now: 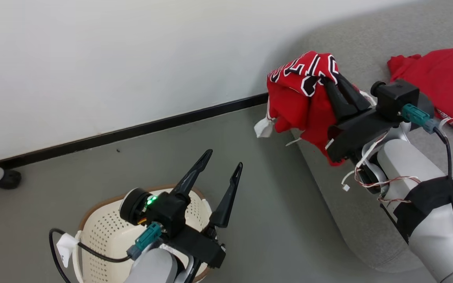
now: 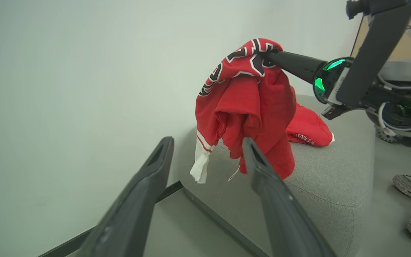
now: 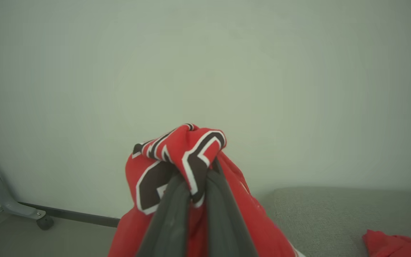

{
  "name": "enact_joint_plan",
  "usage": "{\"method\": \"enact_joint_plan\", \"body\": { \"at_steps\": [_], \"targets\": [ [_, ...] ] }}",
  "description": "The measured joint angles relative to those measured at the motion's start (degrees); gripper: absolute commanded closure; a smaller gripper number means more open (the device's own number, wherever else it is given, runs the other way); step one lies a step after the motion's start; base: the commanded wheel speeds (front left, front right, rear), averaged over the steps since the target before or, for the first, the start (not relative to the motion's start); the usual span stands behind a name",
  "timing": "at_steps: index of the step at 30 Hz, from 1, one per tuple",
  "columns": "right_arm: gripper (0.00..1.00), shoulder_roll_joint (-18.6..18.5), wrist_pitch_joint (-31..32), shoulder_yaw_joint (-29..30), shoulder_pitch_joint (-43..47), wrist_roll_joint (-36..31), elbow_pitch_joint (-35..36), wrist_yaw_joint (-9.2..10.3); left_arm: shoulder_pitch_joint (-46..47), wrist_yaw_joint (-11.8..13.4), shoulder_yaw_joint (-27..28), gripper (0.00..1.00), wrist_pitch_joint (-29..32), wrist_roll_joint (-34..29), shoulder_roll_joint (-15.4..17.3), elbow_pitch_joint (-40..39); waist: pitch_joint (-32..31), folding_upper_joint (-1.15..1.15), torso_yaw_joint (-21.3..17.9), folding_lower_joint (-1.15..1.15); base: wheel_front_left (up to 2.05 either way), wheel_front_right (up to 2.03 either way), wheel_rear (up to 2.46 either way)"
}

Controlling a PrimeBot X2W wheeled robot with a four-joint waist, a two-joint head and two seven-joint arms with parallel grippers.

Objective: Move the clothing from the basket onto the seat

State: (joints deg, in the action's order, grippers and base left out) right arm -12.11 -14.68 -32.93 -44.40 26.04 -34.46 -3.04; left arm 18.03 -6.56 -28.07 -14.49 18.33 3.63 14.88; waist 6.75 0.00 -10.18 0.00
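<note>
Right gripper (image 1: 334, 80) is clenched on a bunched fold of the red garment (image 1: 301, 98), pinched right at the black-and-white lettering; the rest hangs loose below the fingers. Left gripper (image 1: 224, 159) is spread wide with nothing in it, hovering over the basket (image 1: 104, 236) on the floor (image 1: 281, 204). My forearm hides part of the basket's inside, so I cannot tell whether anything is left in there. A second garment (image 1: 442, 84) lies on the seat (image 1: 368, 47), well in from the rim. Main worry is position: the held garment hangs at the seat's rounded corner, and its white hem (image 1: 264, 127) dangles out past the edge. If I let go here, I judge the slick fabric could slide off the curve and end up on the floor. The bite is small, on one fold only, so a quick swing may pull it free early. The cloth is wrapped over the fingertips and may cling when the fingers open. From the left wrist view, a person's shoes (image 2: 410, 184) stand near the seat's far side, so I would keep the sweep short.
</note>
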Motion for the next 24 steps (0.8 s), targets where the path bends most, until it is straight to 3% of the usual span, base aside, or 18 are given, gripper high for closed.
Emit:
{"method": "enact_joint_plan", "body": {
  "at_steps": [24],
  "targets": [
    [1.0, -3.25, 0.0, 3.39, -0.74, -2.02, 3.74, 0.02, -0.01, -0.51, -2.2, 0.0, 0.0, -0.4, -0.01, -0.2, 0.7, 0.0, -17.49, 0.0, 0.0, 0.0, 0.0]
  ]
}}
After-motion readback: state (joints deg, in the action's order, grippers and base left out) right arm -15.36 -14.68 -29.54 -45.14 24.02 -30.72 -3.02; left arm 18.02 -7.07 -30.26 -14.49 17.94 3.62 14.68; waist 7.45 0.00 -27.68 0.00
